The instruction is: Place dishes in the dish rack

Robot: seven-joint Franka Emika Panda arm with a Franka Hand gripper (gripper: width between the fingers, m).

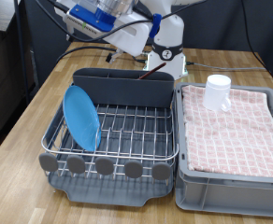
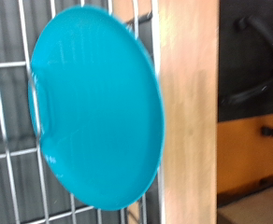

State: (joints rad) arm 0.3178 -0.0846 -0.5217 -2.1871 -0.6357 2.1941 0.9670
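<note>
So the light-blue plate point(image 1: 81, 117) is already standing on edge in the dish rack point(image 1: 118, 140), slotted into the silver wires on the side nearest the bench's left edge in the exterior view, leaning a bit toward that side. The rack sits in its dark grey tray, with the tall grey compartment point(image 1: 125, 86) along the far side and a row of round grey discs point(image 1: 105, 166) along the near edge. Can't really see into that compartment from here. Right beside the rack, toward the bench's right edge, is the grey crate point(image 1: 232, 182) lined with a red-checked cloth point(image 1: 235, 131), and the white mug point(image 1: 218, 92) is sitting upside down on the cloth near the crate's far corner. The gripper point(image 1: 99, 17) is up above the far-left corner of the rack, clear of everything, and honestly you cannot tell how far apart its fingers are from either shot. The wrist view just shows the plate point(image 2: 97, 107) against the rack wires with a strip of wooden bench point(image 2: 188, 103) alongside.
</note>
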